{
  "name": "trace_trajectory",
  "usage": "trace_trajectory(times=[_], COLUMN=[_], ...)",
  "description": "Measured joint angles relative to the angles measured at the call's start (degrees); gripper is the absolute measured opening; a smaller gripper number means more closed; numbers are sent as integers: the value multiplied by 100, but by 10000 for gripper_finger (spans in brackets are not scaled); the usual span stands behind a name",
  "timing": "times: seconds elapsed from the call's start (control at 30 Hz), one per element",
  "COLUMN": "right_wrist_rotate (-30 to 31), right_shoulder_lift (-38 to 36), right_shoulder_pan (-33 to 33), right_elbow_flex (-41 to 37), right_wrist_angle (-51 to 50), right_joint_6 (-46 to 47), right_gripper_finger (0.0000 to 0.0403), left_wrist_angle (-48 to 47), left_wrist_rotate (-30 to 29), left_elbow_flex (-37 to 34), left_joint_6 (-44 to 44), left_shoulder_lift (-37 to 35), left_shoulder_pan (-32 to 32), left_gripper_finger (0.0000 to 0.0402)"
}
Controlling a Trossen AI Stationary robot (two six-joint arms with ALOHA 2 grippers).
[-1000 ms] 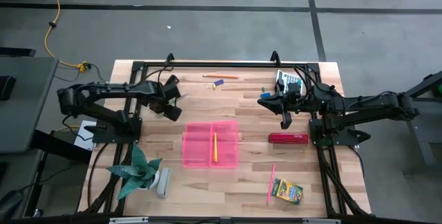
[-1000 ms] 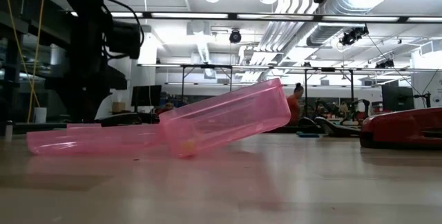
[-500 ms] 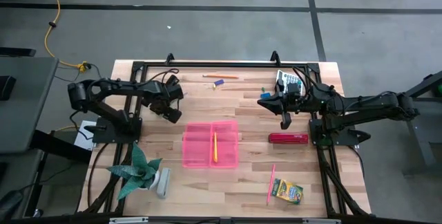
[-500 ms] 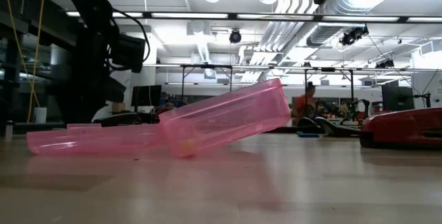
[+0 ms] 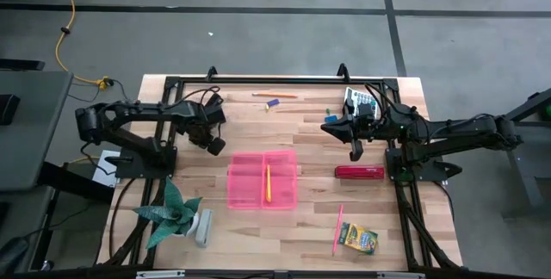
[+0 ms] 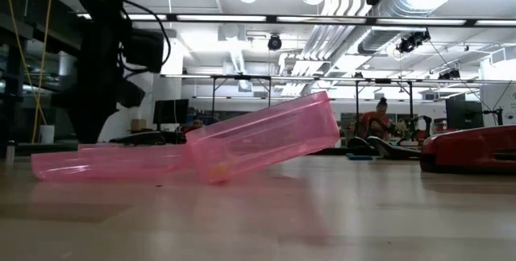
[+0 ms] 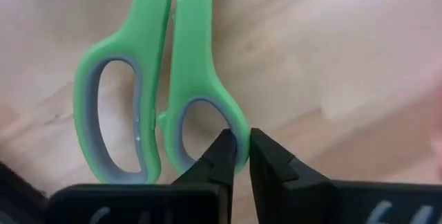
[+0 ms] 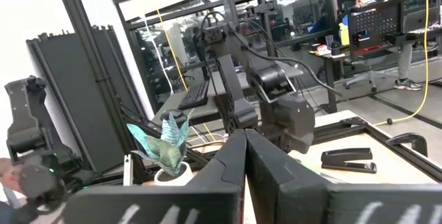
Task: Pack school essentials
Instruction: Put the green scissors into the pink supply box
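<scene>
Across the table point(image 5: 284, 227) the left end effector point(image 7: 238, 156) has stayed low over the green scissors point(image 7: 155, 92), fingers nearly closed on one handle loop, so a lift toward the pink case point(image 5: 263, 180) looks next

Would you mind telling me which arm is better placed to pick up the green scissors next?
Left. Its gripper sits right over the scissors, fingertips nearly shut at one handle loop. The right gripper hangs near the red stapler, far across the table.

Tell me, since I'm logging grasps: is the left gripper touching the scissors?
Cannot tell. In the left wrist view the shut left gripper overlaps a handle of the scissors, but it could be hovering above.
</scene>
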Motion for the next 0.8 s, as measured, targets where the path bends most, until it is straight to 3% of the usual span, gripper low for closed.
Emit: trace_trajectory(times=[0.23,0.37,0.5,0.63,0.8], right_wrist_rotate=[-2,-2,0,0,0], right_shoulder_lift=[0,0,0,0,0], right_shoulder_pan=[1,2,0,2,0], right_elbow_flex=[0,0,0,0,0], right_wrist_angle=[-20,-31,-42,-42,-42], right_joint_6=[-1,-1,-1,-1,-1], right_gripper_finger=[0,0,0,0,0], left_wrist_angle=[332,1544,3318,4472,5372], left_wrist_rotate=[60,-291,-1134,-2068,-2889], left_elbow_flex=[580,841,855,860,855], left_joint_6=[-232,-399,-153,448,1072], left_shoulder_lift=[-1210,-2029,-2616,-2685,-2137], left_shoulder_pan=[-580,-1103,-1831,-2667,-3653], left_gripper_finger=[3,2,2,1,1])
